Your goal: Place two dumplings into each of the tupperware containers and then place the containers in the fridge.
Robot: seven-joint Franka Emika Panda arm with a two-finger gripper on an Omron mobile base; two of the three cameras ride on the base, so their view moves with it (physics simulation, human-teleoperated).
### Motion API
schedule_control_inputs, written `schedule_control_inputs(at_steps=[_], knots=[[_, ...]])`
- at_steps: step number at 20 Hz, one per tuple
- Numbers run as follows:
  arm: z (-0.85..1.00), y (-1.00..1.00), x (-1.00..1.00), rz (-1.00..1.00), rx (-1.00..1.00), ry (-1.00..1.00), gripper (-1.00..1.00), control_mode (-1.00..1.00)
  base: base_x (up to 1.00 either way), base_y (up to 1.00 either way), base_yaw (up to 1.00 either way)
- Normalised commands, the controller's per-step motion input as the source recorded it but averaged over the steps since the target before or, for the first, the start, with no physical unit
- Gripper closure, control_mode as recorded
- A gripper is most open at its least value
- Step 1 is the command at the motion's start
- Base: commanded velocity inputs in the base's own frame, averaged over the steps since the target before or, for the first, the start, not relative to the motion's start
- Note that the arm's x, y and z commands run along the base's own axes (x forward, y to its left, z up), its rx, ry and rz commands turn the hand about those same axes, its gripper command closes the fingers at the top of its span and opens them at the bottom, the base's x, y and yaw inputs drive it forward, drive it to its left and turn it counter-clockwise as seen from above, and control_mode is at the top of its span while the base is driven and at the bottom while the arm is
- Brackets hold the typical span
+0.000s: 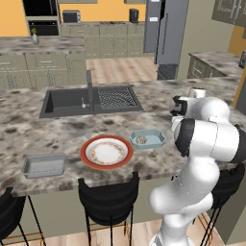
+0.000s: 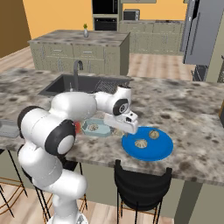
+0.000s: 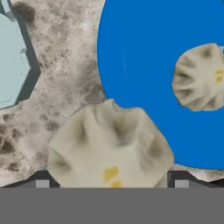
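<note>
A pale crinkled dumpling [image 3: 109,148] is held in my gripper above the left edge of a flat blue disc [image 3: 140,65]. My gripper [image 3: 112,182] is closed around it, one fingertip on each side. In the right base view the gripper [image 2: 125,128] hangs low over the disc's [image 2: 159,148] left rim. Two more dumplings [image 2: 140,143] [image 2: 153,134] rest on the disc. A pale blue tupperware container [image 1: 156,139] [image 2: 105,131] holds one dumpling [image 1: 141,140]. The second, grey container [image 1: 44,165] sits far left. The fridge [image 1: 166,33] [image 2: 203,30] stands at the back.
A round white plate with a red rim [image 1: 106,152] sits between the two containers. The dark sink with its faucet [image 1: 91,101] lies behind them. Black stools [image 2: 140,186] stand along the counter's near edge.
</note>
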Motion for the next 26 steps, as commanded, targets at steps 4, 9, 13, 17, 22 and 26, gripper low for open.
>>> schedule_control_inputs(at_steps=[4,9,13,17,22,26], knots=[[0.01,0.65,0.42,0.00,0.00,0.01,1.00,-1.00,0.00,0.00,0.00],[0.00,0.59,0.75,0.02,0.00,0.13,1.00,-1.00,0.00,0.00,0.00],[0.00,0.32,0.80,0.07,0.00,0.18,1.00,-1.00,0.00,0.00,0.00],[-0.08,0.35,0.73,0.06,0.00,0.14,1.00,-1.00,0.00,0.00,0.00],[-0.38,0.12,0.55,0.08,0.00,0.06,1.00,-1.00,0.00,0.00,0.00],[-0.53,0.01,0.00,0.06,0.00,0.00,1.00,-1.00,0.00,0.00,0.00]])
